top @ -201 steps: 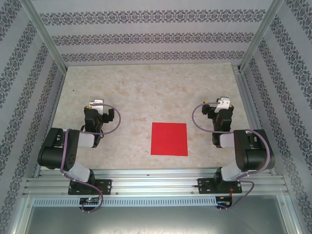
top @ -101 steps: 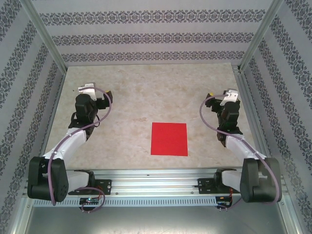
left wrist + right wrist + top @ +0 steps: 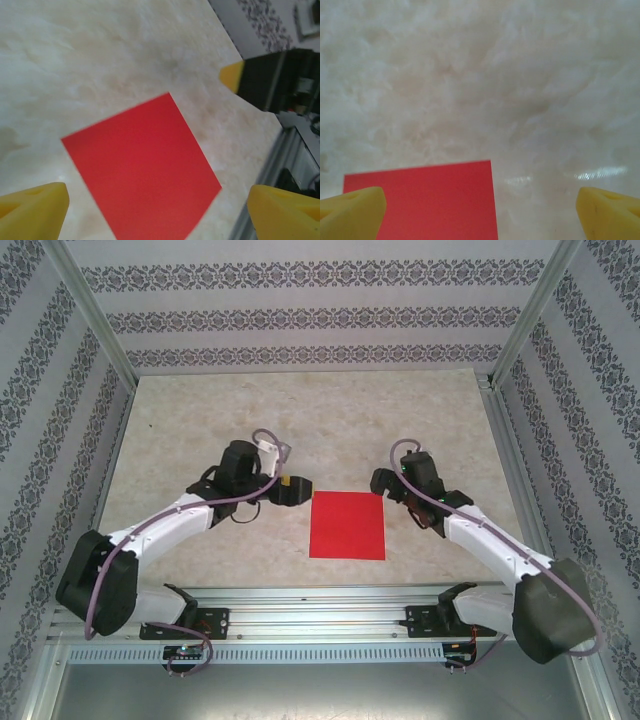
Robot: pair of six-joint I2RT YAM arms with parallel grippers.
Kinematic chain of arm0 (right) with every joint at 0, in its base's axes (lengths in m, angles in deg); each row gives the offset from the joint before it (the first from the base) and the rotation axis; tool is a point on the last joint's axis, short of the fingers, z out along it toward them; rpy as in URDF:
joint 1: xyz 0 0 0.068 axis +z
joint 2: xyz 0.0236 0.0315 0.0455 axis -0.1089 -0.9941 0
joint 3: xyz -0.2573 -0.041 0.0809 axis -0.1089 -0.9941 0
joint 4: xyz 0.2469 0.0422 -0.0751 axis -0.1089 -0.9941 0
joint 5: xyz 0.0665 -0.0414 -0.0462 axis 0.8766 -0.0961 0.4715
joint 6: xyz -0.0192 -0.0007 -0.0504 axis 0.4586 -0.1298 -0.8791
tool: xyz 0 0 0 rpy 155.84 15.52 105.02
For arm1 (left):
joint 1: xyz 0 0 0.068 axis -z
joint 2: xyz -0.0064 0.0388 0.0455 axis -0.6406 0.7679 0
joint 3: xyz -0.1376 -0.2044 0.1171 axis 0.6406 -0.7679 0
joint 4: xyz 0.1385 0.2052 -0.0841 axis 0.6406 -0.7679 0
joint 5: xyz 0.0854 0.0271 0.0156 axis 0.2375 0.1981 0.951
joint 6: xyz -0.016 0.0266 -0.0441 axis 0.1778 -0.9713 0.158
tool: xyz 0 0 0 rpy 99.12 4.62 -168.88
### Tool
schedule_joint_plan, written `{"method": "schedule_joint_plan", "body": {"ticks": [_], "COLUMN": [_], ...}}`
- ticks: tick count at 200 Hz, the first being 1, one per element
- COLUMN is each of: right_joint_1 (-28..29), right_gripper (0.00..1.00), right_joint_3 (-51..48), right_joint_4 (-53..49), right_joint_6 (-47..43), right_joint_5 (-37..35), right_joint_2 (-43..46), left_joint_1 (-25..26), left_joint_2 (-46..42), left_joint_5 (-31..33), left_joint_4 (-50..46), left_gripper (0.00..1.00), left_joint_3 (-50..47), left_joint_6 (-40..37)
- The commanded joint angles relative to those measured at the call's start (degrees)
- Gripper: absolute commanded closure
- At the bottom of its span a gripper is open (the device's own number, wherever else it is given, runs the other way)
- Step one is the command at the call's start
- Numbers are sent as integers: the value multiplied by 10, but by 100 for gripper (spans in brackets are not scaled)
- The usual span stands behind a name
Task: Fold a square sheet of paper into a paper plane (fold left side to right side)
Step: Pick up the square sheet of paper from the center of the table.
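The square sheet of paper [image 3: 347, 525] lies flat and unfolded on the marbled table [image 3: 330, 420], toward the near edge and roughly midway between the two arm bases. Its edges run nearly parallel to the table edges, and no crease is visible on its red surface. The left gripper [image 3: 289, 490] is positioned just beside the sheet's far-left corner, with its arm extended inward from the left base. The right gripper [image 3: 381, 482] is positioned near the far-right corner, with its arm extended inward likewise. Neither gripper holds anything. In the left wrist view the yellow fingertips [image 3: 31, 212] sit at the two lower corners of the frame, spread wide apart, with the sheet between and beyond them. The right gripper's yellow-tipped black finger appears at the upper right of that view. In the right wrist view the fingertips [image 3: 351, 210] are likewise spread wide — the sheet's corner lies between them, about midway. Neither gripper's fingertips contact the table surface; both are well above it.
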Motion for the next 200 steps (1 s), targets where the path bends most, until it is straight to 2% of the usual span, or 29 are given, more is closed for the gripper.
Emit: {"method": "schedule_joint_plan", "body": {"ticks": [1, 43, 108, 200], "right_joint_1": [29, 56, 95, 155], "right_gripper": [2, 2, 2, 4], "right_joint_3": [35, 78, 121, 99], "right_joint_4": [-61, -73, -83, -41], "right_joint_6": [68, 85, 96, 138], "right_joint_5": [-8, -2, 10, 95], "right_joint_2": [-57, -157, -244, -246], "left_joint_1": [43, 95, 132, 140], "left_joint_2": [41, 101, 168, 195], "left_joint_5": [-47, -56, -54, -27], "left_joint_4": [10, 90, 114, 110], "left_gripper": [8, 8, 8, 8], "left_joint_3": [-2, -25, -21, -32], "left_joint_6": [36, 75, 88, 86]}}
